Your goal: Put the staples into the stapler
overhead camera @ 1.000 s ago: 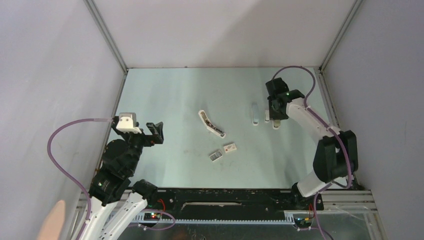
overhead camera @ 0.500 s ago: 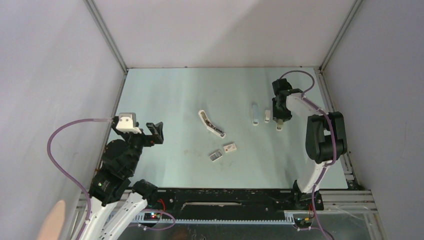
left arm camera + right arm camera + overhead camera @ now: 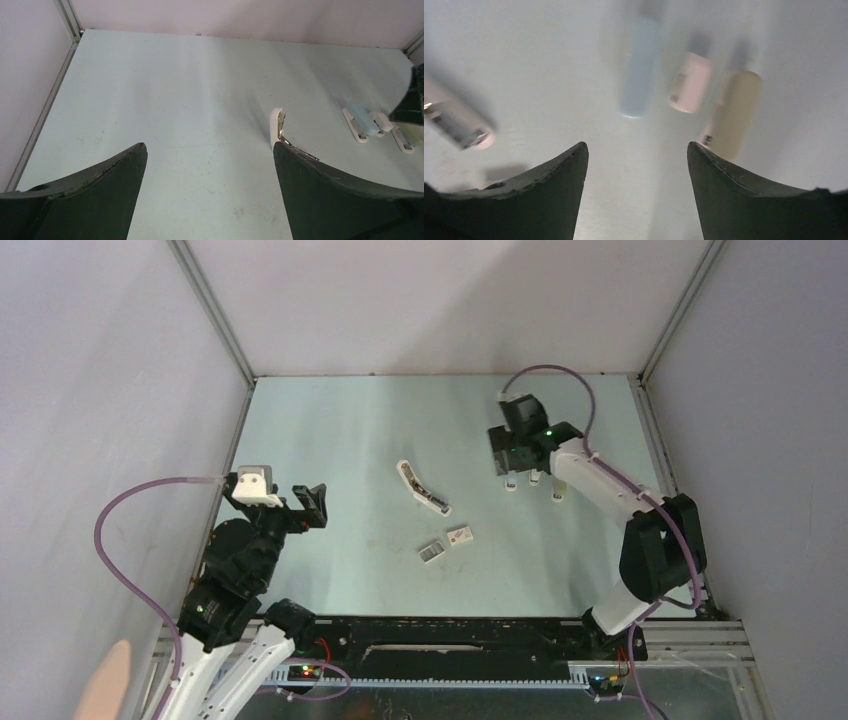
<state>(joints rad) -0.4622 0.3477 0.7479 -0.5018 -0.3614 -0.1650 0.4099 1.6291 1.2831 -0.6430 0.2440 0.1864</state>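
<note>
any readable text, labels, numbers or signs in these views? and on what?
No text can be read in any view.
Small white box: red mark on top, too small to read.
Pink item: dark mark on its side, blurred.
Beige item: dark mark near its lower end, blurred.
Open white stapler: no lettering can be made out.

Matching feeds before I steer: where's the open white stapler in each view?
Top external: open white stapler, mid-table.
Left wrist: right of centre, its metal part running down to the finger edge.
Right wrist: blurred, at the left edge.
Shared landmark: pale blue item, right of it in all three.
</note>
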